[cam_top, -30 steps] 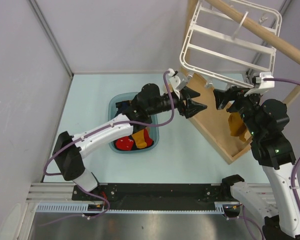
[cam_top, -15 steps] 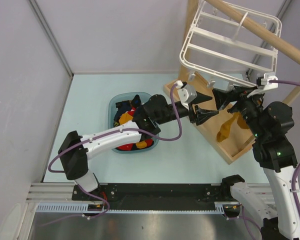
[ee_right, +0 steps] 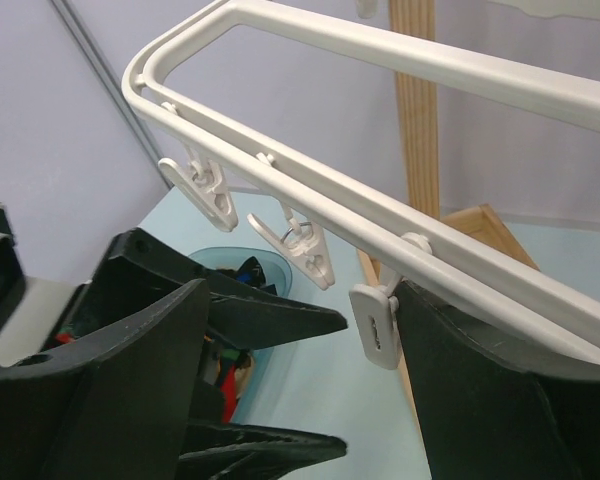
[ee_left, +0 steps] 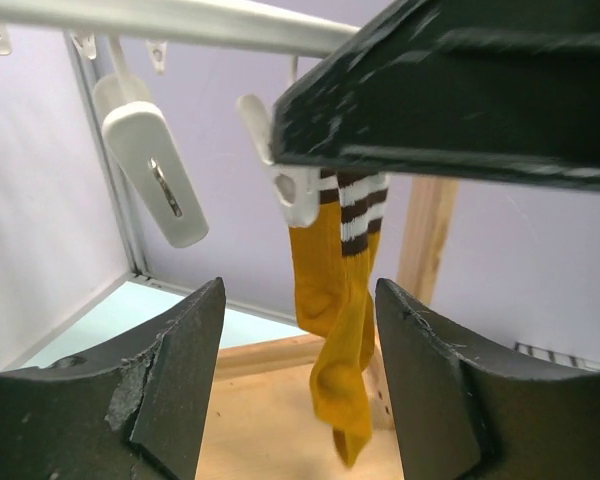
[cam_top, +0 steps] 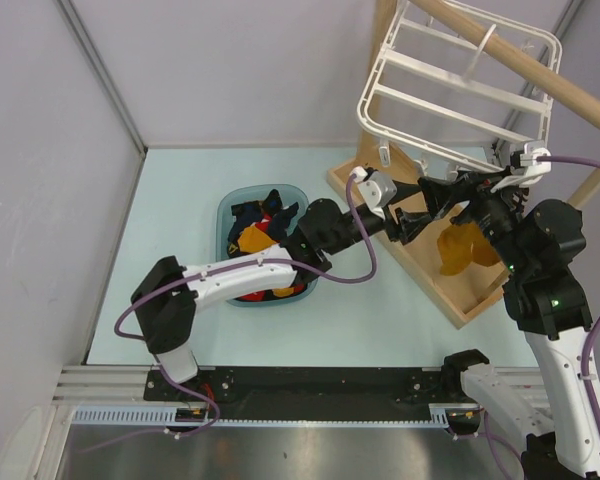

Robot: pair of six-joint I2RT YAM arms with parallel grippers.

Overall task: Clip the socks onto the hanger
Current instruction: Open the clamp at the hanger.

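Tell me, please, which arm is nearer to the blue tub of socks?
Left. The left arm passes directly over the tub; the right arm stands off to its right, beside the wooden rack.

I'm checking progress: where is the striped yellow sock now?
The sock hangs mid-frame in the left wrist view, beside a white clip under the hanger, above the wooden base.

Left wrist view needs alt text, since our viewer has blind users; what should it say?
A mustard-yellow sock with a brown-and-white striped cuff hangs from a white clip under the hanger, framed between the left gripper's open jaws. A black finger of the other arm covers the upper right, and an empty clip dangles at left.
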